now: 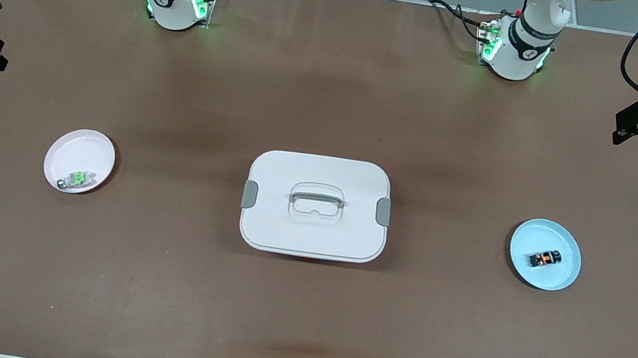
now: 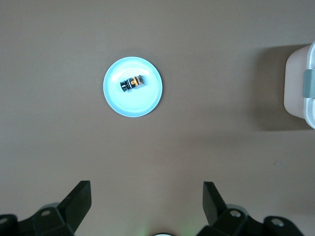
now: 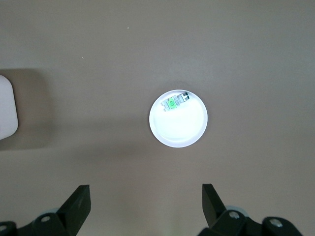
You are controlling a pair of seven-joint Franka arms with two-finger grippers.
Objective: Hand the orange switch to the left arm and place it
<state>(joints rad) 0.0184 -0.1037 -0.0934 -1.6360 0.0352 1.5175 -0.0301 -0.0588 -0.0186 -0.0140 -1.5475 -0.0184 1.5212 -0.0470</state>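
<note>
Brown cloth covers the table [image 1: 297,316], where the orange switch [image 1: 544,259] lies in a pale blue plate [image 1: 559,278] toward the left arm's end. High above that plate hangs the left gripper [image 2: 146,199], fingers spread wide and holding nothing; the switch sits on the plate well below and ahead of its open fingertips. The right gripper [image 3: 145,199] hangs likewise over the right arm's end, fingers parted and empty, with a pink-white plate [image 1: 82,149] below it carrying a green-topped component [image 1: 78,179]. Between the two plates, well apart from both, stands the white box [image 1: 309,238], lid shut and grey latches on either side.
</note>
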